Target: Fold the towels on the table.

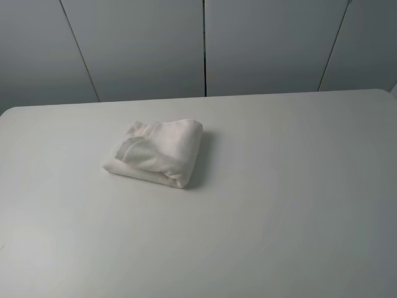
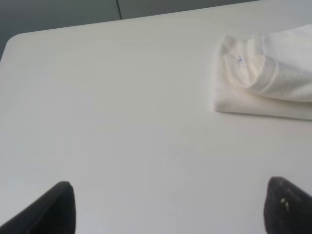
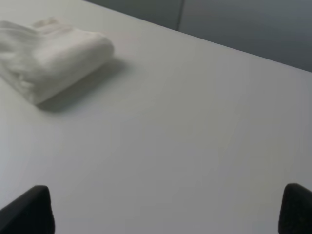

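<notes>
A white terry towel lies folded into a thick bundle on the white table, left of centre and toward the back. Its woven border band faces the left. It also shows in the left wrist view, where a small label with dark print sits on the fold, and in the right wrist view. Neither arm shows in the high view. My left gripper is open and empty over bare table, well apart from the towel. My right gripper is open and empty too, far from the towel.
Grey wall panels stand behind the table's back edge. The table's rounded back-left corner shows in the left wrist view.
</notes>
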You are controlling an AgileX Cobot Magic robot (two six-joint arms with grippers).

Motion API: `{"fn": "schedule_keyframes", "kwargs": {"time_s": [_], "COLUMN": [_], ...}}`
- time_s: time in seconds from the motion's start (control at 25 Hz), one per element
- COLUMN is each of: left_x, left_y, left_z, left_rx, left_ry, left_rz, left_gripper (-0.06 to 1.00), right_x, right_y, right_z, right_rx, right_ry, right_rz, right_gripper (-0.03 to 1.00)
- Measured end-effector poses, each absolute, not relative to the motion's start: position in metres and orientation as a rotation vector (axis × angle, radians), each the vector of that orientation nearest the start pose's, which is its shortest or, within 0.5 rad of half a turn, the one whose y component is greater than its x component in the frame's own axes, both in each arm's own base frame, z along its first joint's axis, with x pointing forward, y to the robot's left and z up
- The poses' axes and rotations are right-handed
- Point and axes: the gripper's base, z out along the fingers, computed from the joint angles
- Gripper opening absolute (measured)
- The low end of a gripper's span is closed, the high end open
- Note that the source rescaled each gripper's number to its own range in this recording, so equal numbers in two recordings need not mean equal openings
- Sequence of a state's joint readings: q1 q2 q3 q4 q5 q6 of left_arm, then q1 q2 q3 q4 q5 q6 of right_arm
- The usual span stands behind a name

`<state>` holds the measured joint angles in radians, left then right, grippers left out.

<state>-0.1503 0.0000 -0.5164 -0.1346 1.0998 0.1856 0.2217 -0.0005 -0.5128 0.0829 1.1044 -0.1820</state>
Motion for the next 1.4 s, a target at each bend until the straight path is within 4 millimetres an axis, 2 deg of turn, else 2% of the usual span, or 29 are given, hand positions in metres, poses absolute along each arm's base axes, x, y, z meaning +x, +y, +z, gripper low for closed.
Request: {"fn": "schedule_keyframes", "kwargs": {"time_s": [0.52,1.4], "left_x": [-0.0106,-0.0113], "left_y": [-0.0098,-0.01], "left_z": [0.2797,0.2798], "left_rx": [0.383,0.437], "left_ry": [2.022,2.012], "left_rz": [-0.162,-0.208], "left_gripper": [1.0,1.0], "right_x": [-0.0089,-0.0088], "right_y": [0.0047,0.0045], "right_z": [0.2774,0.2776], "right_rx": [-0.275,-0.273], "right_ry": [2.055,2.053], "right_rz": [0.035,0.031], "right_gripper": [1.0,1.0]}}
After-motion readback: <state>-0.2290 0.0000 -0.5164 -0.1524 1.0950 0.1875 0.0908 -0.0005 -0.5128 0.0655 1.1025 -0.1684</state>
